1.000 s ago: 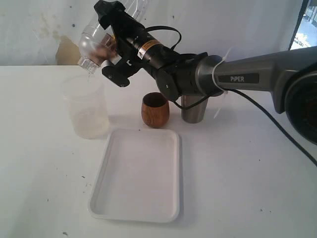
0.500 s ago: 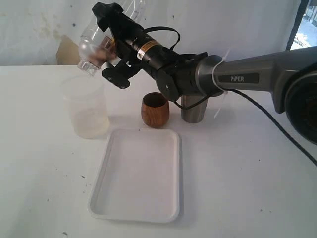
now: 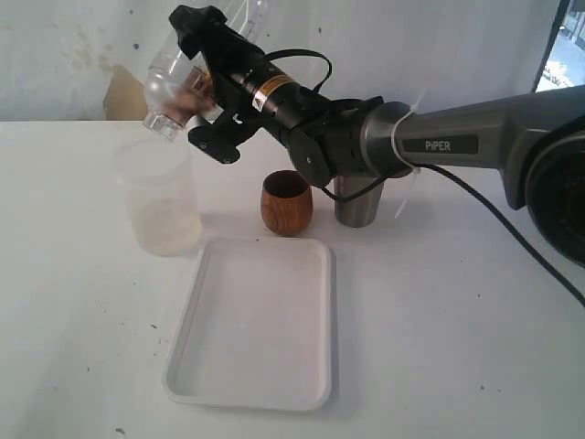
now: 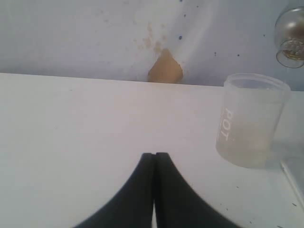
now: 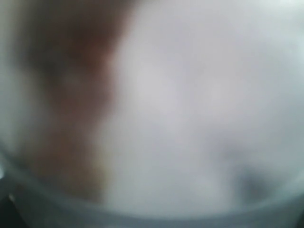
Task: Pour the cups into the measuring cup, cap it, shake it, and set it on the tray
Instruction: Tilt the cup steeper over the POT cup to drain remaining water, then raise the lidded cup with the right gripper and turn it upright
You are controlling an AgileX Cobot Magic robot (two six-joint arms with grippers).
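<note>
Right gripper (image 3: 192, 87), fingers spread around the tilted measuring cup (image 3: 164, 80), holds it over a frosted cup (image 3: 160, 197). Left gripper (image 4: 154, 157) is pressed shut, empty. Capping, shaking and the tray (image 3: 251, 395) seemingly remain.

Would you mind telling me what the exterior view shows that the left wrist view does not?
Only the exterior view: the right tool gripping the tilted clear measuring cup, the wooden cup, the steel tumbler and the whole white tray. Only the left wrist view: the left tool, shut, and lettering on the frosted cup. Both: the frosted cup, the measuring cup's lower end near it, and the brown wall patch.
</note>
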